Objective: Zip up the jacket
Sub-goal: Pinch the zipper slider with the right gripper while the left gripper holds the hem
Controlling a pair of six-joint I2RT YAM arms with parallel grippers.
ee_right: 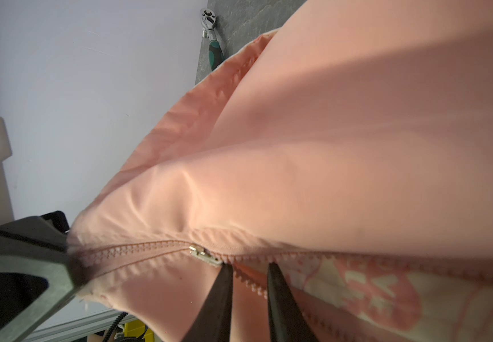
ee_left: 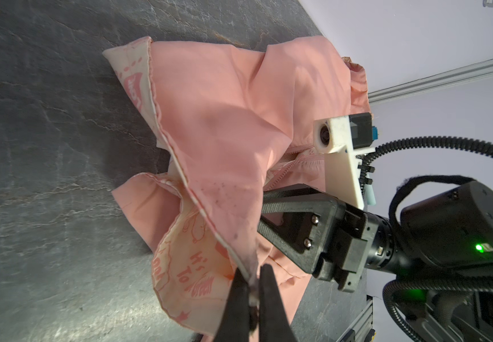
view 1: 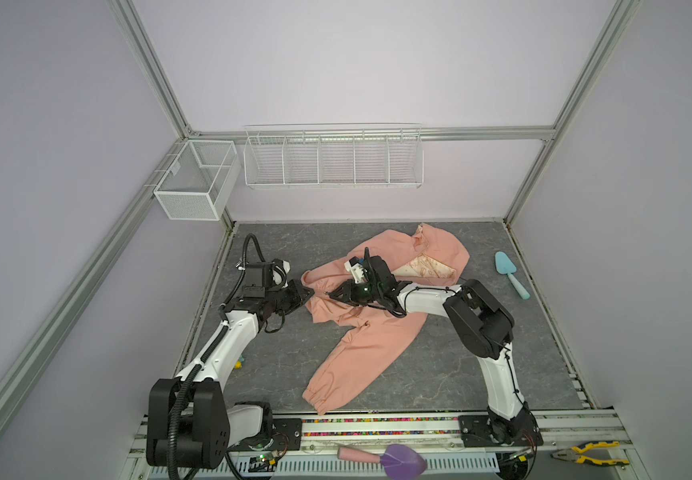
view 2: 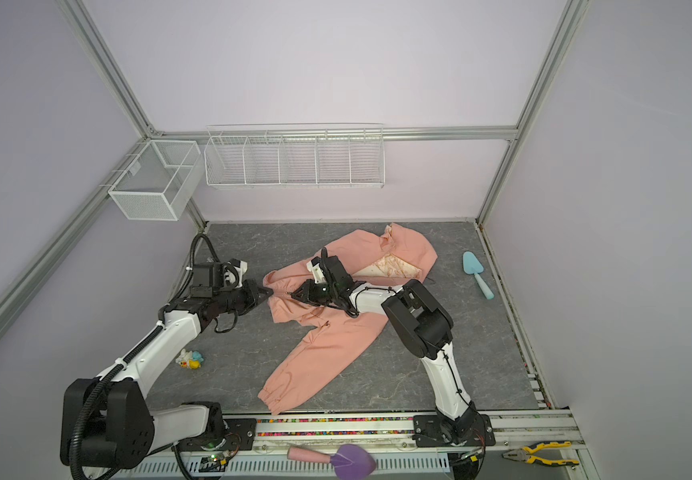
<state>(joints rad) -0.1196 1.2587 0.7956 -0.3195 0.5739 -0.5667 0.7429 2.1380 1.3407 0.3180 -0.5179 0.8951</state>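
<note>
The salmon-pink jacket point(view 1: 377, 332) point(view 2: 336, 345) lies crumpled on the grey table, one sleeve stretched toward the front edge and cream lining showing near the hood. My left gripper point(view 1: 311, 293) point(view 2: 270, 292) point(ee_left: 252, 278) is shut on the jacket's bottom hem at the foot of the zipper. My right gripper point(view 1: 329, 294) point(view 2: 293, 295) point(ee_right: 249, 266) faces it from the right, its jaws a narrow gap apart. One fingertip touches the metal zipper slider point(ee_right: 205, 256); a loose row of zipper teeth runs between the fingers. The zipper is joined from the hem up to the slider.
A blue trowel point(view 1: 510, 270) lies at the right of the table and a small toy duck point(view 2: 190, 360) at the left. A purple trowel point(view 1: 394, 457) and pliers point(view 1: 589, 453) rest on the front rail. Wire baskets point(view 1: 331, 158) hang on the back wall. A ratchet wrench point(ee_right: 212, 35) lies by the wall.
</note>
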